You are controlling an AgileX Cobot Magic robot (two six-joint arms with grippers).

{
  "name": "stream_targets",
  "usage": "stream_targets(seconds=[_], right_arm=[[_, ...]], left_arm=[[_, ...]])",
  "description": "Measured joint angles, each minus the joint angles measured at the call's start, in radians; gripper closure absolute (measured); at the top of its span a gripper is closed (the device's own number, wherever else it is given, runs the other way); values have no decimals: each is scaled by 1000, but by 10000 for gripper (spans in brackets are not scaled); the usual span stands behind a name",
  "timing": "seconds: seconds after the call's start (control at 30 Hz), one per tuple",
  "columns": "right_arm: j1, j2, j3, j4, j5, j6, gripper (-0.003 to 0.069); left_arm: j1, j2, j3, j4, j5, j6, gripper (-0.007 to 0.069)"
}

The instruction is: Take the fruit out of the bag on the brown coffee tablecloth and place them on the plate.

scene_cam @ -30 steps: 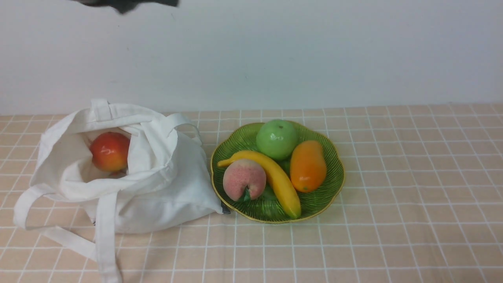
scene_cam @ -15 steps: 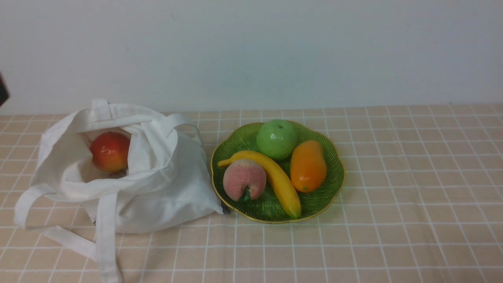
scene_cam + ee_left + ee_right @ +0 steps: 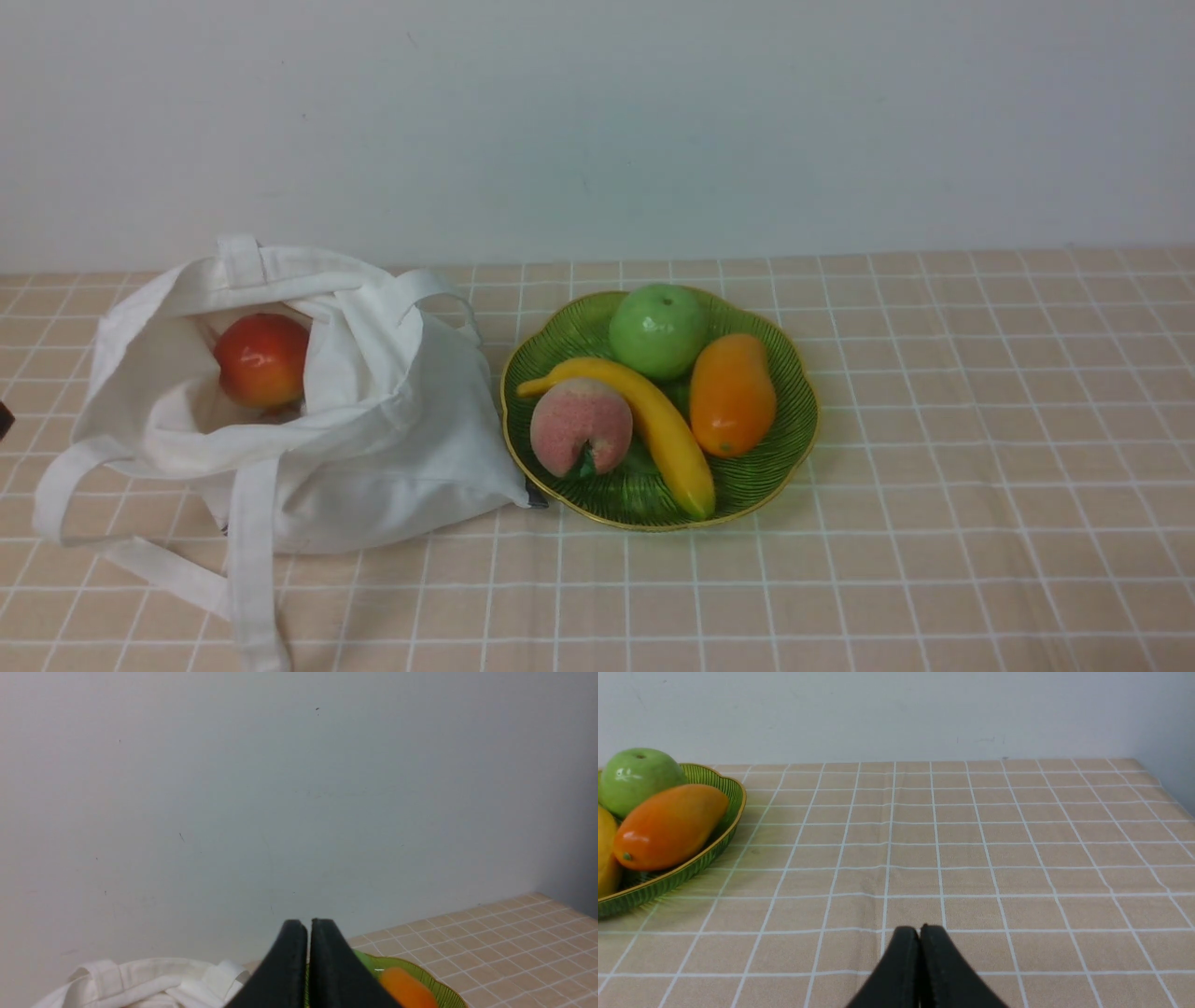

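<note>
The white bag [image 3: 373,439] lies open on the tablecloth [image 3: 980,420] at the left. The red-orange apple [image 3: 261,359] sits inside its mouth. The green apple [image 3: 658,329] rests at the back of the green plate [image 3: 775,467], right of the bag; it also shows in the right wrist view [image 3: 637,779]. My left gripper [image 3: 308,924] is shut and empty, held off the table near the bag [image 3: 140,982]. Only a dark sliver of that arm [image 3: 4,420] shows in the front view. My right gripper [image 3: 920,928] is shut and empty, low over the cloth [image 3: 1017,858] right of the plate [image 3: 733,807].
The plate also holds a yellow banana [image 3: 663,429], a pink peach [image 3: 579,425] and an orange mango [image 3: 731,392]. The bag's long straps [image 3: 252,560] trail toward the front edge. A pale wall [image 3: 597,121] stands behind the table.
The left arm has gone from the top of the front view to the left edge and then lower, leaving only a sliver in view. Bag, fruit and plate have not moved.
</note>
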Motion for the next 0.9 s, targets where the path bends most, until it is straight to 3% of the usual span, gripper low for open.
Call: stream_targets(seconds=[0.3,0.63,0.9], right_arm=[[0,0,0,0,0,0,673],[0,0,0,0,0,1,673],[0,0,0,0,0,1,673]], left_arm=[[21,-22,15,-5,44,36,632],[305,-228,393,-33,81,91,632],[317,-241,486,-27,155,93,632]])
